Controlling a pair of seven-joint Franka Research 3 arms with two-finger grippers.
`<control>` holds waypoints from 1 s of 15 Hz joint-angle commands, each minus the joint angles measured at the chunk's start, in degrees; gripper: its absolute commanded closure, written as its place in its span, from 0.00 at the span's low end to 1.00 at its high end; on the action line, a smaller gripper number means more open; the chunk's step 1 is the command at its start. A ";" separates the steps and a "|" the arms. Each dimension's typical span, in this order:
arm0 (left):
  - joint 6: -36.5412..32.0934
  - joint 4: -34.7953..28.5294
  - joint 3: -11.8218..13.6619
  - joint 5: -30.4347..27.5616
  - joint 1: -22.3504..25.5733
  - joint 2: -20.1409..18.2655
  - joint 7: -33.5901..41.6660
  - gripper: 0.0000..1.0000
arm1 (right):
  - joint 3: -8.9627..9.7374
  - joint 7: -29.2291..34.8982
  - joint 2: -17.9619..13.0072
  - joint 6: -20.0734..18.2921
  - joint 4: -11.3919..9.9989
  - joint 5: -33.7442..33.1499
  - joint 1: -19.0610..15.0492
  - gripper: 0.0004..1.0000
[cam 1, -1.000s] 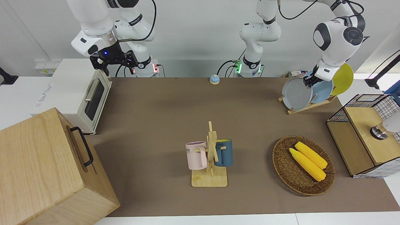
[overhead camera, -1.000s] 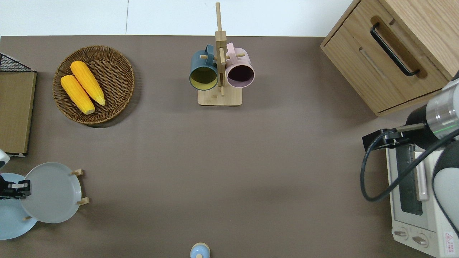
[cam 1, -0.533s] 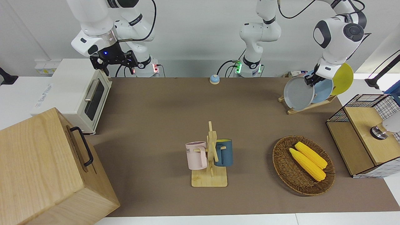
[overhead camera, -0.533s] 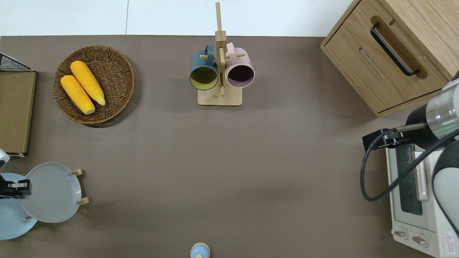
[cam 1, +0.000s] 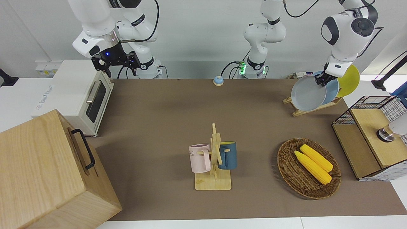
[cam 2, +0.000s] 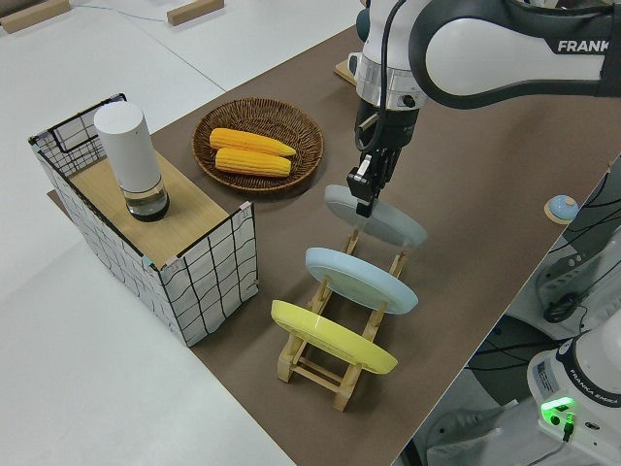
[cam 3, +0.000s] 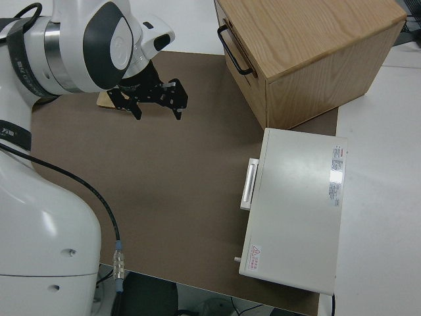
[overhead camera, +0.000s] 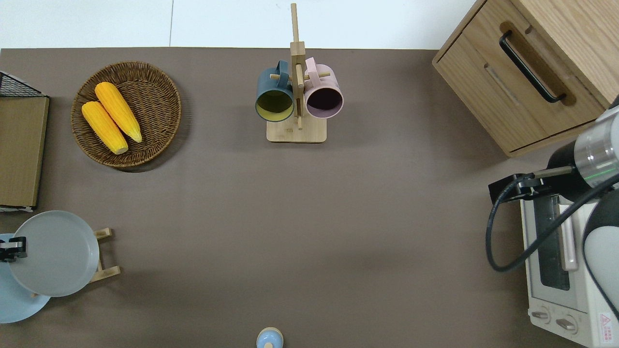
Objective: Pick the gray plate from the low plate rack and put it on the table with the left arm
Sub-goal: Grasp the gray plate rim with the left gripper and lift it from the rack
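Gray plate (cam 2: 376,216) is clamped by its rim between the fingers of the left gripper (cam 2: 366,187), which is lifting it from the low plate rack (cam 2: 335,364). Over the last second the plate has risen a little in its slot: in the front view it now stands higher but its lower edge still sits between the pegs, while the overhead view shows it shifted toward the left arm's end of the table (overhead camera: 309,217). The extraction step therefore appears still under way, and the remaining work is the rest of the lift, the carry and the set-down.

Directly below the gripper are the rack's end rails. Just beside the gripper, in the next slot, leans the bluer plate (cam 2: 361,278), with the yellow plate (cam 2: 332,336) one slot on. The transfer should lead away from both to avoid clipping the bluer plate's rim.

Farther from the gripper lies the wicker basket (cam 1: 287,173) with two corn cobs (cam 1: 313,163), and beside it the wire crate (cam 2: 209,277). Well apart, at mid-table, stands the mug tree (cam 1: 214,156); bare tabletop between it and the rack looks suitable for placement.

The right arm is parked, its gripper (cam 3: 154,102) spread open and empty.
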 commanded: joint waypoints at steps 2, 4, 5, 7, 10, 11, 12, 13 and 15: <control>-3.41 2.26 0.02 0.49 -0.81 -0.91 -0.97 0.97 | 1.13 0.68 -0.12 -0.70 0.41 -0.37 -1.32 0.02; -4.46 3.22 -0.15 0.49 -0.90 -1.00 -1.14 0.97 | 1.21 0.68 -0.12 -0.62 0.41 -0.28 -1.32 0.02; -5.51 4.01 -0.50 0.41 -1.08 -1.00 -1.23 0.97 | 1.21 0.68 -0.12 -0.62 0.41 -0.37 -1.32 0.02; -7.97 5.50 -1.20 -0.81 -1.17 -1.53 -2.54 0.97 | 1.21 0.68 -0.12 -0.62 0.41 -0.37 -1.32 0.02; -12.10 9.10 -3.49 -4.33 -1.17 -2.23 -5.35 0.97 | 1.13 0.68 -0.12 -0.62 0.41 -0.37 -1.32 0.02; -13.77 10.33 -4.54 -4.43 -1.17 -2.32 -6.15 0.98 | 1.21 0.68 -0.12 -0.62 0.41 -0.37 -1.32 0.02; -15.18 11.30 -5.42 -4.60 -1.17 -2.50 -6.85 0.98 | 1.21 0.68 -0.12 -0.62 0.33 -0.37 -1.32 0.02; -16.32 11.92 -6.56 -5.30 -1.17 -3.11 -8.07 0.98 | 1.21 0.68 -0.12 -0.62 0.41 -0.37 -1.32 0.02; -18.43 13.76 -9.02 -7.32 -1.08 -3.55 -11.67 0.98 | 1.21 0.68 -0.12 -0.62 0.33 -0.37 -1.32 0.02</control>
